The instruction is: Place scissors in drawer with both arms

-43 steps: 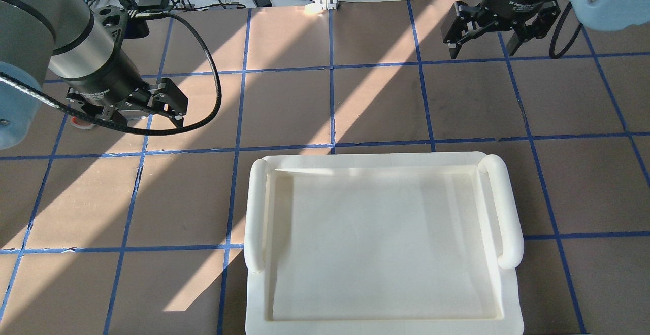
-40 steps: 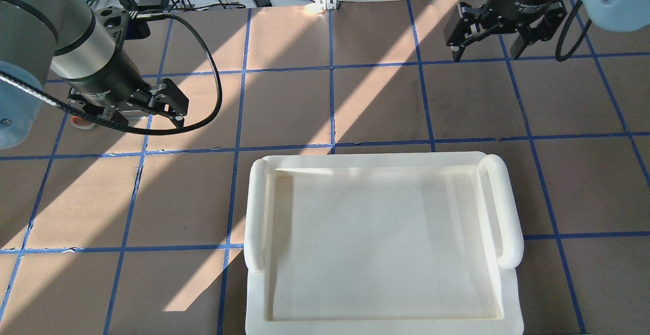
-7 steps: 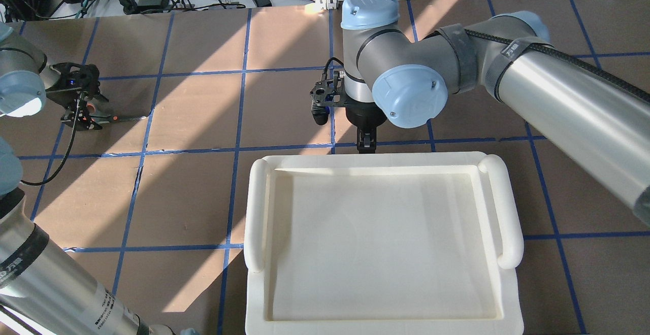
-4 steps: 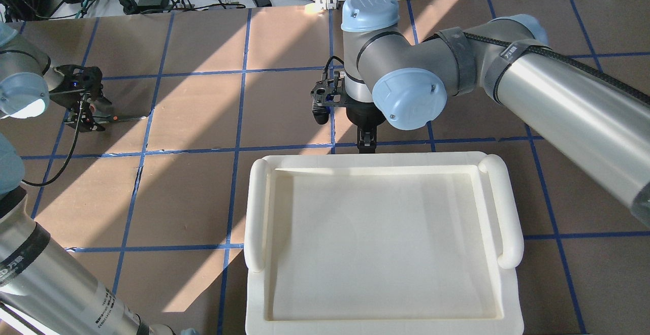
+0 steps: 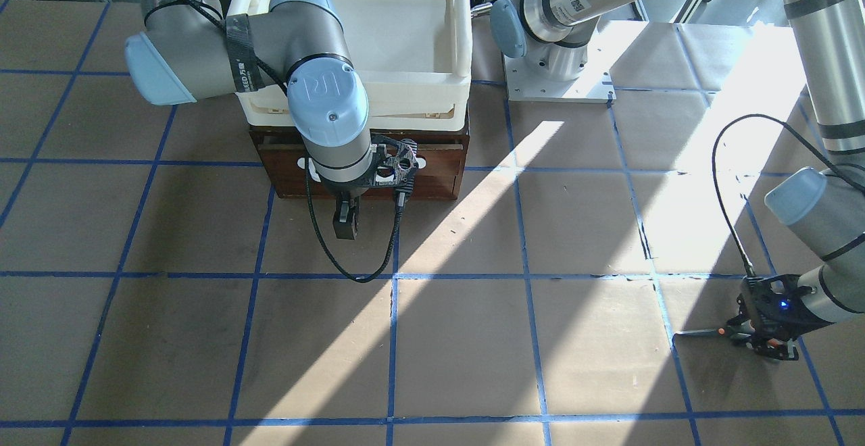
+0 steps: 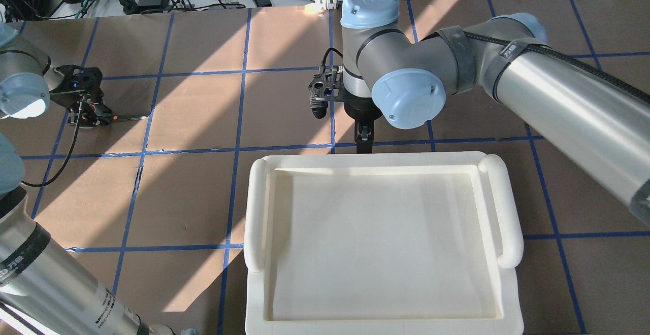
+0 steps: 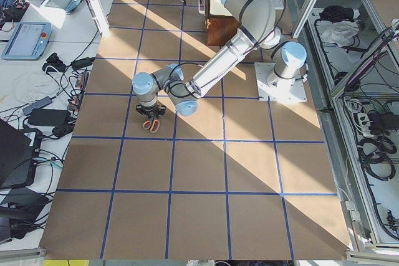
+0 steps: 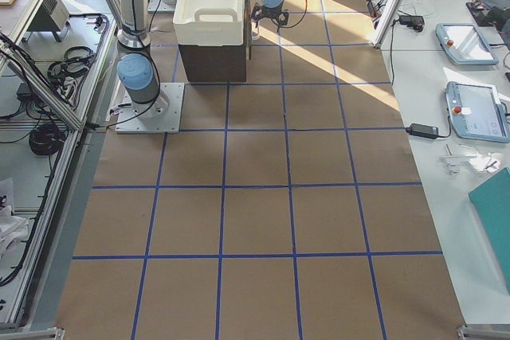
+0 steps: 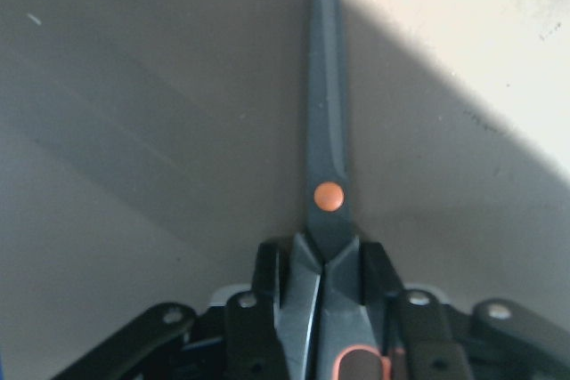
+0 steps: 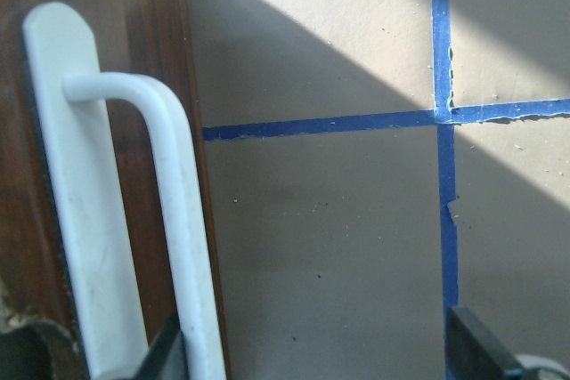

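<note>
Scissors (image 9: pixel 328 149): flat on the brown table paper at the lower right of the front-facing frame, well apart from the drawer (image 5: pixel 439 169). Blades point to the top of the left wrist frame.
Left gripper (image 9: pixel 326 260): clenched on the scissors just behind the orange pivot. Fingers (image 9: pixel 267 278) touch both sides of the shank, and the handles sit back under the palm.
Why that grip: we judge a pinch near the pivot keeps the blades shut and the load balanced for the carry.
Lift: we cannot tell whether the blades are off the paper.
Right gripper (image 5: pixel 344 219): released, jaws wide, low in front of the drawer at the upper left of the front-facing frame.
Bar handle (image 10: pixel 178 220): runs up the left of the right wrist frame, just inside 1 finger. The other finger is well apart at lower right.
Drawer state: shut, under the white tray (image 5: pixel 419 101).
Why 2 arms: we judge 1 holds the scissors while the other pulls the drawer.
Next: right jaws stay wide and pull the drawer open with 1 finger hooked behind the bar.
</note>
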`<action>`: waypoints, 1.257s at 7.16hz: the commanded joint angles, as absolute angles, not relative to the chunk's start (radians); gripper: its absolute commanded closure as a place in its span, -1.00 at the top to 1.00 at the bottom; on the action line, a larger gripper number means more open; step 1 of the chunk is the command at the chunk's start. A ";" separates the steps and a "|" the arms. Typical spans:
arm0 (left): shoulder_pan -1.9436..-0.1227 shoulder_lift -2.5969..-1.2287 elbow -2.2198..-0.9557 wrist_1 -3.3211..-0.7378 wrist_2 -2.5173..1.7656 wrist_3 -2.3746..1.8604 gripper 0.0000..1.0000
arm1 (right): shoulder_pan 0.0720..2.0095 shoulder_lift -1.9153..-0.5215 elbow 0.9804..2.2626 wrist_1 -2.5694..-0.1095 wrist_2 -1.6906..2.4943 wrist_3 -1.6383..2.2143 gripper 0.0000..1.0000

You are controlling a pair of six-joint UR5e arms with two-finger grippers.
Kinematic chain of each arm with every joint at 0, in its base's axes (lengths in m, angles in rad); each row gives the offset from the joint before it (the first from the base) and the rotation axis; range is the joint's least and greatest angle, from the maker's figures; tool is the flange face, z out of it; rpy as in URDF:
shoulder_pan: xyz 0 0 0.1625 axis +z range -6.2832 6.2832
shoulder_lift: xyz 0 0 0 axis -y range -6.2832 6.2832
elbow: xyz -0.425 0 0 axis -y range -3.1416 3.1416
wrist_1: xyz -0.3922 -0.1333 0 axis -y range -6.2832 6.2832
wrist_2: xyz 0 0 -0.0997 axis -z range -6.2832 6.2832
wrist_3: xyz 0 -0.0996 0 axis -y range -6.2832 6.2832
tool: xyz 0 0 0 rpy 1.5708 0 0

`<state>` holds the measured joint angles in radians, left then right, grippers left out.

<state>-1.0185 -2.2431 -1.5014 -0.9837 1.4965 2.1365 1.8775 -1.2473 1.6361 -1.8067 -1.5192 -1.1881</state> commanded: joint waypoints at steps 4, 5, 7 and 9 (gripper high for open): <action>-1.064 -2.209 -1.491 -0.989 1.532 2.143 -1.00 | 1.867 -1.169 1.517 -1.828 -1.520 -1.229 1.00; -1.092 -2.180 -1.491 -0.999 1.535 2.143 -1.00 | 1.865 -1.155 1.499 -1.829 -1.520 -1.244 1.00; -1.150 -2.107 -1.493 -1.038 1.542 2.140 -1.00 | 1.864 -1.128 1.457 -1.850 -1.513 -1.246 1.00; -1.204 -2.040 -1.493 -1.075 1.549 2.128 -1.00 | 1.858 -1.098 1.416 -1.850 -1.512 -1.246 1.00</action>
